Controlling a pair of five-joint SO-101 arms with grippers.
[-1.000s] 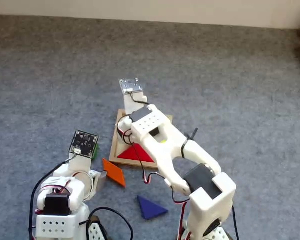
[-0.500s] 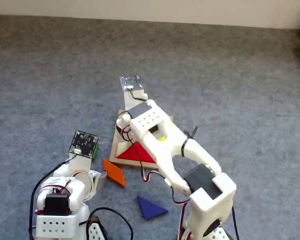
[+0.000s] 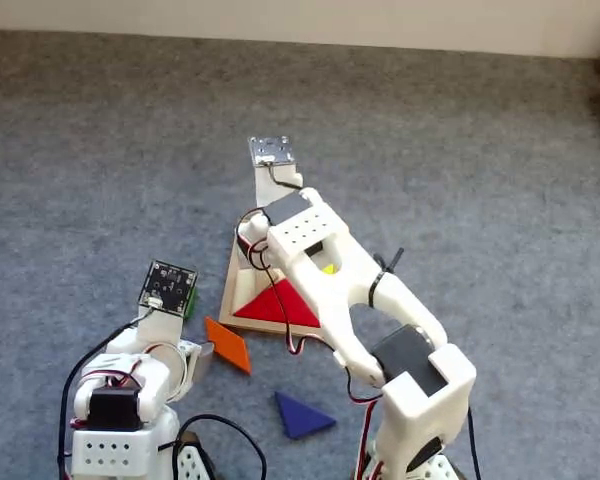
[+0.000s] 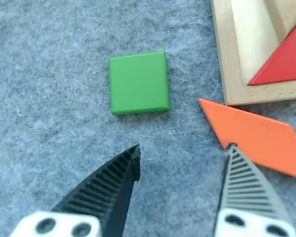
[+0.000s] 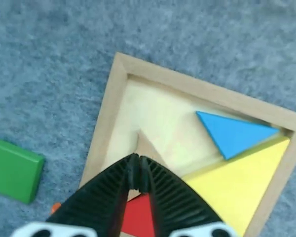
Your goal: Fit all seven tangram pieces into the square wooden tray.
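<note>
- Square wooden tray (image 3: pixel 230 290) lies on the grey carpeted surface (image 3: pixel 460 180) in front of both arms, partly filled. Its far-left part is bare wood in the right wrist view.
- Right gripper (image 5: pixel 138 170) hangs over the tray's middle with its fingers pressed together and nothing between them. Over the past second this arm has swung toward the tray's far side, uncovering more of the red piece. That suggests its last job in the tray is finished and it is free for the next pick.
- Left gripper (image 4: pixel 182 148) hovers low over the carpet just outside the tray's left edge, its fingers spread wide and empty. This arm has not moved in that second.
- Large yellow triangle (image 5: pixel 237 182) sits flat inside the tray against one wall.
- Large red triangle (image 3: pixel 275 303) lies in the tray along its near edge, next to the yellow one.
- Orange parallelogram (image 4: pixel 256 140) rests on the carpet just beside the tray's near-left corner, close to one left fingertip.
- Dark blue triangle (image 3: pixel 302 413) lies on the carpet nearer the arm bases, well apart from the tray.
- Green square (image 4: pixel 139 82) sits on the carpet left of the tray, ahead of the open left fingers and probably the next pick.
- Small light-blue triangle (image 5: pixel 234 133) is in the tray, touching the yellow piece.
</note>
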